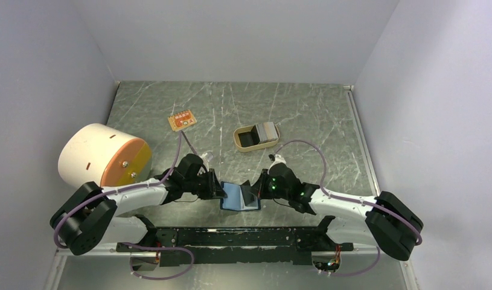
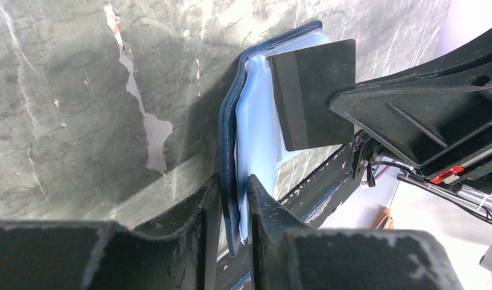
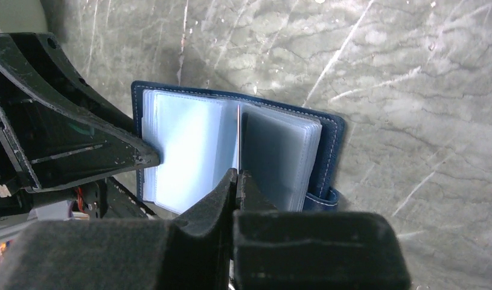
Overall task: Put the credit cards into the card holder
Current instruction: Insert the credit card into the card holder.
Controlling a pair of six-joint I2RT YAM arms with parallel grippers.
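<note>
The card holder (image 1: 234, 196) lies open near the front edge, navy outside with pale blue sleeves inside (image 3: 189, 151). My left gripper (image 1: 218, 189) is shut on its left cover and sleeves, as the left wrist view (image 2: 234, 199) shows. My right gripper (image 1: 254, 192) is shut on one dark grey credit card (image 2: 313, 93), held upright over the holder's middle fold. That card is edge-on in the right wrist view (image 3: 238, 139). The other grey credit cards (image 1: 269, 130) lie in the tan tray.
The tan oval tray (image 1: 246, 145) sits behind the holder at mid table. A small orange board (image 1: 182, 121) lies farther back left. A big white and orange cylinder (image 1: 104, 155) stands at the left. The black frame (image 1: 231, 238) runs along the near edge.
</note>
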